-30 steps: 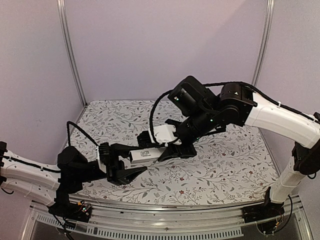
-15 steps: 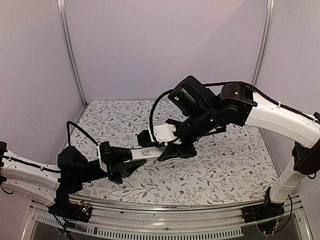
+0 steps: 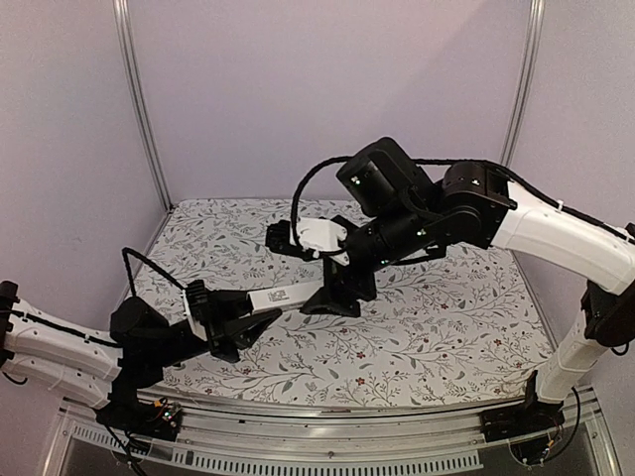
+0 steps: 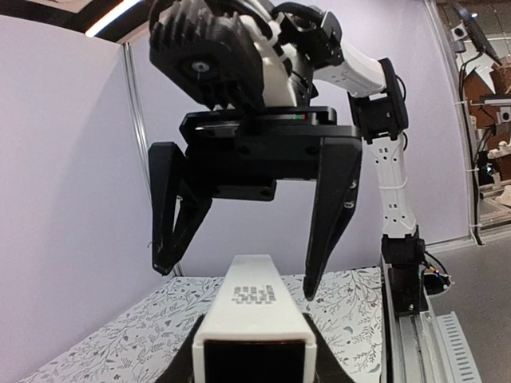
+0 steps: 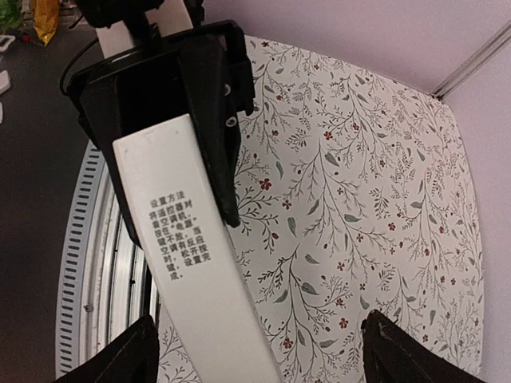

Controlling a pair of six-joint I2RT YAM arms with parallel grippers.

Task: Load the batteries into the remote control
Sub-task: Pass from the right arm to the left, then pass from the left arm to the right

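— Is anything seen in the battery bay?
— That cannot be told; only a face with printed text is shown on the remote control (image 5: 182, 263).
— Where is it held?
— Above the tabletop (image 3: 451, 322), one end clamped in the left end effector (image 3: 254, 315).
— And the right end effector (image 3: 335, 298)?
— It is spread wide and poised over the free end, one finger to each side, nothing gripped.
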